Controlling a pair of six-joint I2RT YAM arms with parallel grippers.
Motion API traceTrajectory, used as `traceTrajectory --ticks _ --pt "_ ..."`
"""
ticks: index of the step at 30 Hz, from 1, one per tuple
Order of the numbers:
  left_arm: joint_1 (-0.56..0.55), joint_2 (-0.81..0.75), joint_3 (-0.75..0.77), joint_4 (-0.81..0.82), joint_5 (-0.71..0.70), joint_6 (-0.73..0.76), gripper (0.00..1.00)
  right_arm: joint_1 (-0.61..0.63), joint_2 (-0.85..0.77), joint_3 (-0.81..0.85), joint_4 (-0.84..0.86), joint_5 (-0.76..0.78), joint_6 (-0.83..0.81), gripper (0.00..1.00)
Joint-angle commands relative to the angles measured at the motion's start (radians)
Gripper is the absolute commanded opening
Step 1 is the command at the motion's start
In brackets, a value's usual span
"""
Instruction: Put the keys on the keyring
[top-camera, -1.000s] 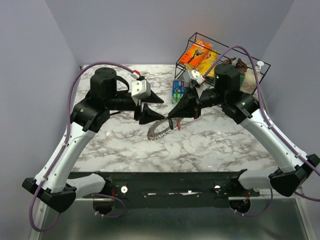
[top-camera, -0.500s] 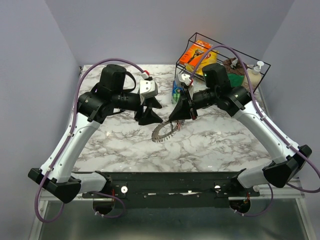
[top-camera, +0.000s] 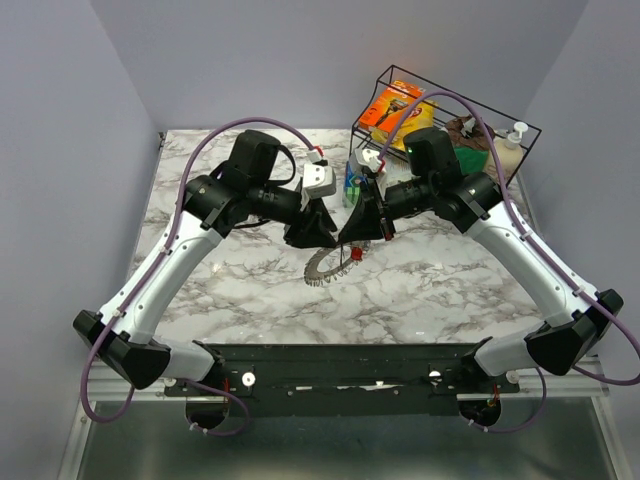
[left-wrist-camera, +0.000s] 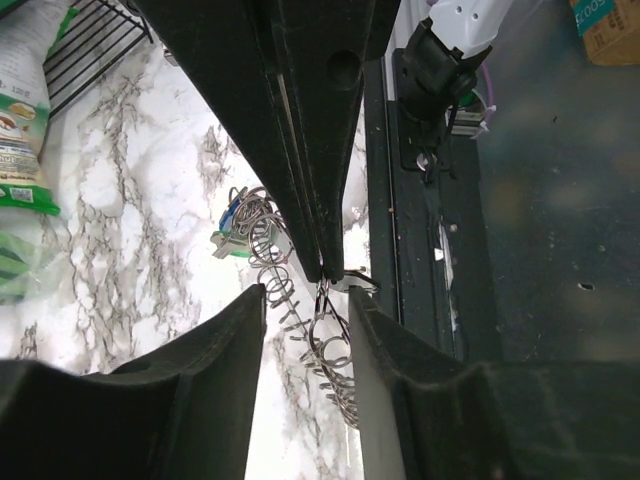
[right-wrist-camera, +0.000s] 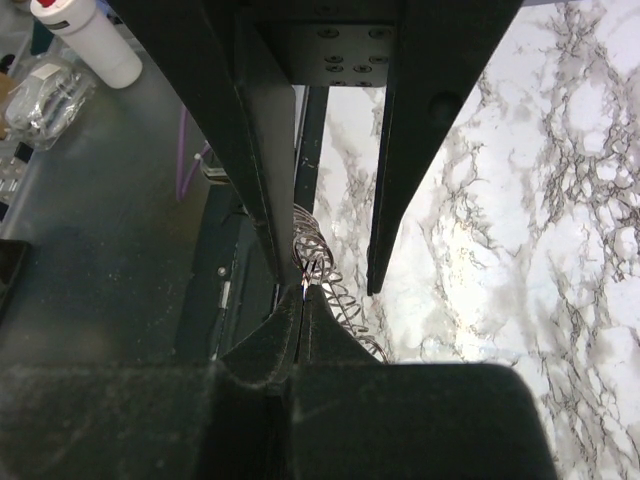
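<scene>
The keyring (top-camera: 322, 268), a long coiled wire bent into a loop, hangs tilted high above the marble table (top-camera: 430, 290). A red-headed key (top-camera: 355, 255) shows at its right end. My right gripper (top-camera: 350, 240) is shut on the keyring's wire; in the right wrist view its tips (right-wrist-camera: 303, 292) pinch thin wire. My left gripper (top-camera: 318, 228) stands open, and in the left wrist view (left-wrist-camera: 306, 295) its jaws straddle the keyring (left-wrist-camera: 300, 315) and the right gripper's tips. Blue and green key heads (left-wrist-camera: 228, 238) show at the ring's far side.
A black wire basket (top-camera: 520, 125) at the back right holds an orange package (top-camera: 395, 105) and a white pump bottle (top-camera: 512, 140). A green and blue box (top-camera: 354, 182) stands in front of it, close behind both grippers. A green packet (left-wrist-camera: 22, 120) lies by the basket.
My left arm has swung right until its jaws straddle the keyring beside the right gripper, and the jaws have narrowed. The right arm moved slightly down, carrying the ring with it.
</scene>
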Motion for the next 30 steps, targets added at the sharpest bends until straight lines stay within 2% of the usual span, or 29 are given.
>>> traceTrajectory --ticks 1,2,3,6,13,17,18,22,25,30 --pt "-0.012 0.003 0.011 -0.007 0.011 0.004 0.35 0.0 -0.006 0.021 0.002 -0.007 -0.004 0.01" --pt "-0.012 0.006 0.011 -0.01 0.009 0.006 0.31 0.0 -0.006 0.022 0.003 -0.008 -0.004 0.01" --pt "-0.012 0.006 0.013 -0.01 0.009 0.007 0.21 0.002 -0.005 0.022 0.003 -0.008 -0.004 0.01" --pt "-0.013 0.011 0.019 -0.012 0.007 0.004 0.02 0.0 -0.003 0.021 0.005 -0.008 -0.004 0.01" --pt "-0.013 -0.005 0.01 0.029 -0.009 -0.014 0.0 0.0 0.0 0.019 -0.002 0.002 -0.008 0.01" --pt "-0.013 -0.04 -0.027 0.112 -0.023 -0.042 0.0 0.002 -0.013 0.013 0.029 0.034 0.016 0.04" --pt "-0.013 -0.047 -0.048 0.134 -0.029 -0.051 0.0 0.002 -0.017 0.01 0.037 0.042 0.031 0.08" --pt "-0.013 -0.106 -0.137 0.281 -0.039 -0.138 0.0 0.0 -0.06 -0.027 0.109 0.088 0.087 0.48" --pt "-0.013 -0.167 -0.243 0.448 -0.045 -0.186 0.0 0.0 -0.114 -0.077 0.198 0.163 0.154 0.64" --pt "-0.012 -0.268 -0.422 0.765 -0.065 -0.335 0.0 0.0 -0.197 -0.136 0.296 0.219 0.213 0.7"
